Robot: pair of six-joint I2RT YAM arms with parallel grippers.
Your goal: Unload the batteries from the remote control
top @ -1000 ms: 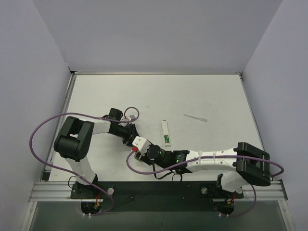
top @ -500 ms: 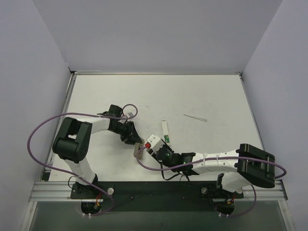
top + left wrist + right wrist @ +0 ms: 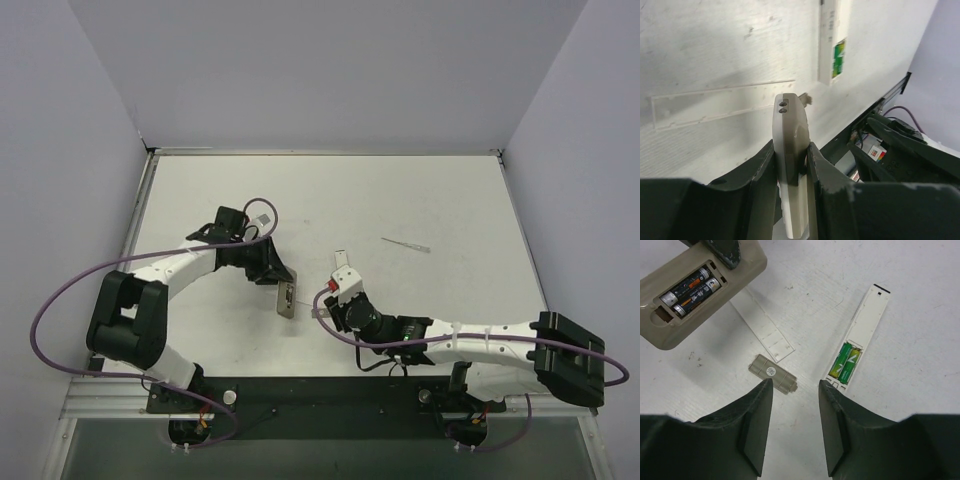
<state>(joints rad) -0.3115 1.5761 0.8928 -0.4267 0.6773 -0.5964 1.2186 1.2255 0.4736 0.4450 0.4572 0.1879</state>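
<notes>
The tan-grey remote control [image 3: 695, 295] is held on edge by my left gripper [image 3: 790, 146], which is shut on it; it also shows in the top view [image 3: 287, 301]. Its open slot holds two dark batteries [image 3: 690, 287]. Two green batteries [image 3: 847, 361] sit in the open end of a narrow white strip [image 3: 865, 320]. My right gripper [image 3: 795, 385] is open and empty, above the bare table between the small grey plate [image 3: 772, 372] and the white strip. In the top view it [image 3: 338, 298] is right of the remote.
A thin clear strip [image 3: 762, 322] lies flat between the remote and the grey plate, also in the left wrist view [image 3: 725, 102]. A thin sliver [image 3: 405, 244] lies further back right. The table's dark front rail [image 3: 330, 392] runs behind my right arm.
My right gripper has drawn away from the remote to the right, toward the white strip. My left gripper, still holding the remote, has shifted slightly back, and its elbow has swung left.
</notes>
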